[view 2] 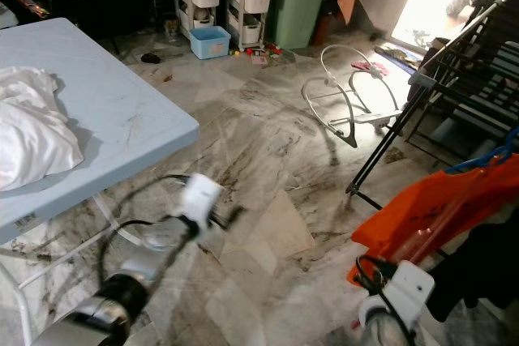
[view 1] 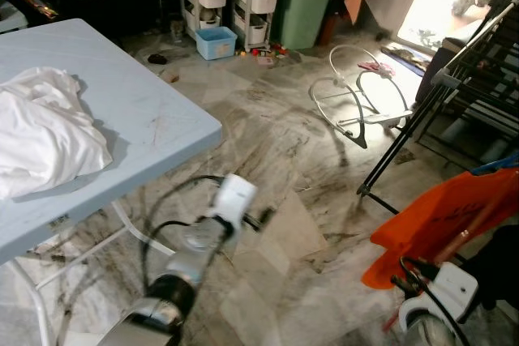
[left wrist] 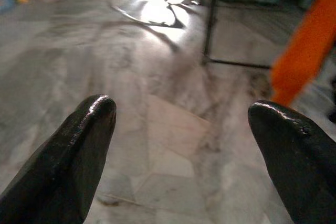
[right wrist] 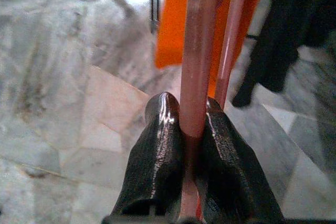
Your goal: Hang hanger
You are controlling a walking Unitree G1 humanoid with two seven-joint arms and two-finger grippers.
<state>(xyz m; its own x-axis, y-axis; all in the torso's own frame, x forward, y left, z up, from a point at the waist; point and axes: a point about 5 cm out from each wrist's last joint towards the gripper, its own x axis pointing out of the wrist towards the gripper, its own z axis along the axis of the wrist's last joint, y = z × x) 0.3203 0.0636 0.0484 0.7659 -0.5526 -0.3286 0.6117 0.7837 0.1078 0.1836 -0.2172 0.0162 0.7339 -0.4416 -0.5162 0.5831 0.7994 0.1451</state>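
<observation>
The right tool [right wrist: 189,124] has its two black fingers [right wrist: 157,156] pressed together on the pink plastic bar of a hanger [right wrist: 195,66], which runs straight up between them and away from the wrist. An orange shirt [view 1: 450,220] hangs from a separate blue hanger, low on the robot's right, just beside a dark garment [right wrist: 286,40]. Past the shirt stands a black metal drying rack [view 1: 466,79], one of its legs reaching down to the marble floor [view 1: 284,168].

The left tool [left wrist: 181,124] is spread wide with nothing between its fingertips [left wrist: 92,129], held over the floor beside the light-blue surface [view 1: 138,111]. A crumpled white cloth [view 1: 40,131] lies on that surface.
</observation>
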